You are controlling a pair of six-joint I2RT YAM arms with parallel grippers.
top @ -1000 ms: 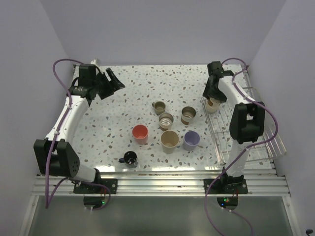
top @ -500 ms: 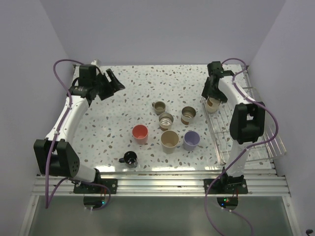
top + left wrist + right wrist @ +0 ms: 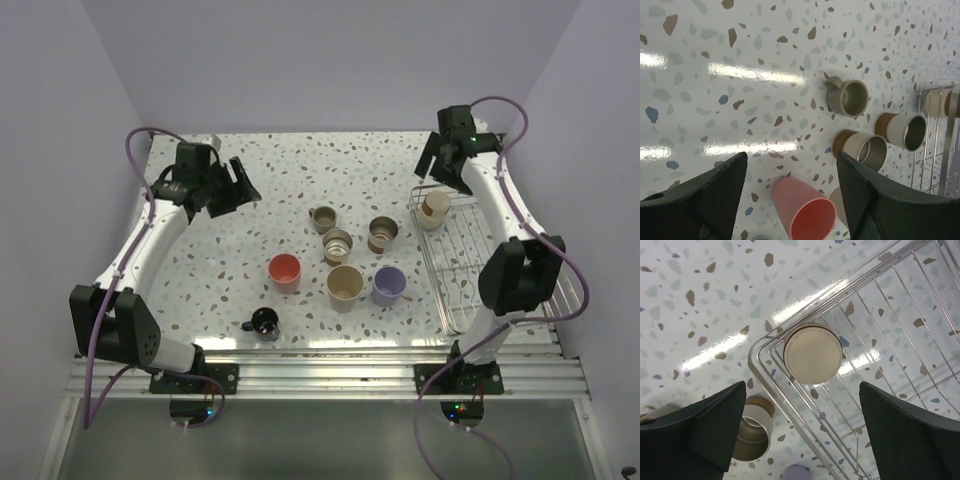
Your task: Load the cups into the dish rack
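Right gripper [image 3: 802, 390] released, raised; tan cup [image 3: 812, 353] upside-down in dish rack [image 3: 497, 262].

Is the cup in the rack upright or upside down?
Upside down. The cup in the rack's corner shows a flat closed base ringed by its brown band, with no opening visible.

A: Somebody's kitchen?

B: No, a robot test booth. The left arm [image 3: 150, 235] and right arm [image 3: 497, 195] are bolted to a metal rail [image 3: 330, 378], trailing purple cables [image 3: 127, 165].

A: What's around those 2?

B: Plain pale walls [image 3: 330, 70] on 3 sides of a speckled table [image 3: 290, 170]. The cups [image 3: 345, 284] and wire rack [image 3: 470, 215] are the kitchen things.
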